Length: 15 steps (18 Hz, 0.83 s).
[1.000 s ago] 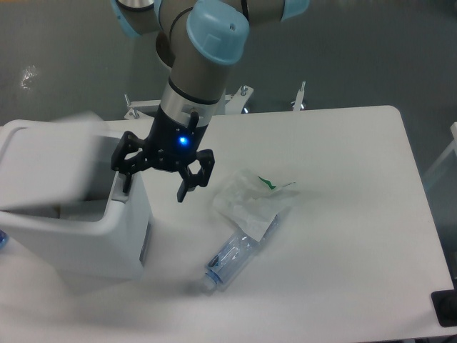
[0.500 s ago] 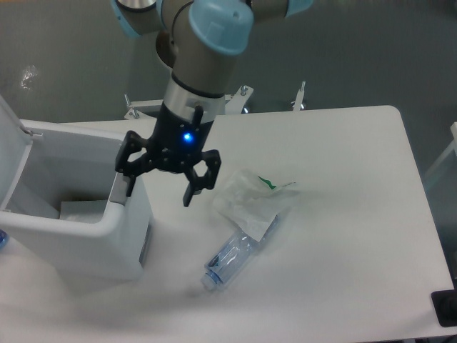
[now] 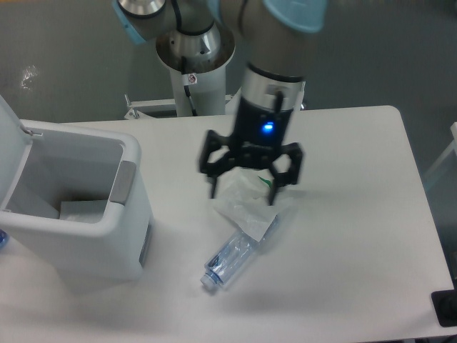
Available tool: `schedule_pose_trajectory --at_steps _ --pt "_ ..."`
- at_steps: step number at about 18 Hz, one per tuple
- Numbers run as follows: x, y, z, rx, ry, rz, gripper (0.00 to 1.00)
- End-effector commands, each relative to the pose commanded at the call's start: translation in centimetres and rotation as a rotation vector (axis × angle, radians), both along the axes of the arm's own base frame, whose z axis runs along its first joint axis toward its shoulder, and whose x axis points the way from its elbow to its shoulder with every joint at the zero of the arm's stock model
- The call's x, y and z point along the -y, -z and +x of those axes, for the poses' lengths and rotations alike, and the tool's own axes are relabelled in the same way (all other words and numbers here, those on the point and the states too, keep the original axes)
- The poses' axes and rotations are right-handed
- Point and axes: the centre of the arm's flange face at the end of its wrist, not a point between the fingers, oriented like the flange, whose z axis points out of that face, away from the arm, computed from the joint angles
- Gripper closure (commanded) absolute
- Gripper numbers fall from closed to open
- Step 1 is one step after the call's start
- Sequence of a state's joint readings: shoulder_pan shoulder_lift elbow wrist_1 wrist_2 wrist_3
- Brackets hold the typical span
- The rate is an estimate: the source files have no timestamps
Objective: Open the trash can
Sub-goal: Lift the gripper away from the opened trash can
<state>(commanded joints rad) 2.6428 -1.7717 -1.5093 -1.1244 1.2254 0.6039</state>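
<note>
While only one fixed camera view is available, it covers the whole scene.

Camera view: the trash can (image 3: pixel 86 236), a large white boxy plastic bin with rounded corners, sits at the left edge of the white table (image 3: pixel 357 236). Its flat white lid (image 3: pixel 13 136) stands swung up at the far left, partly cut off by the frame. The grey push tab (image 3: pixel 123 181) shows on the right rim of the can. The interior is exposed; something pale and flat lies at the bottom, too indistinct to identify.

The black two-finger gripper (image 3: pixel 244 187) hangs above the table centre, well apart from the can and touching nothing. Fingers are spread wide, nothing between them. A blue indicator light glows on the wrist. The arm image is slightly motion-blurred.

Directly under the gripper lies a crumpled clear plastic bag (image 3: pixel 246 204), and just beside it, toward the camera, a clear plastic bottle (image 3: pixel 230 259) lying on its side.

Judgement on progress: the opening task looks complete, with the lid up and the mouth of the can unobstructed. Nothing appears left for this step. The lid seems to stand on its own, though the hinge is not visible, so whether it is latched cannot be told.
</note>
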Motion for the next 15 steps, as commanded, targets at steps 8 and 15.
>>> schedule_pose_trajectory --at_steps 8,15 --pt "4.2 6.5 -7.8 -0.127 0.232 -0.24 0.0" --pt "7.2 12.5 -12.5 -0.192 0.472 -0.455 0.0"
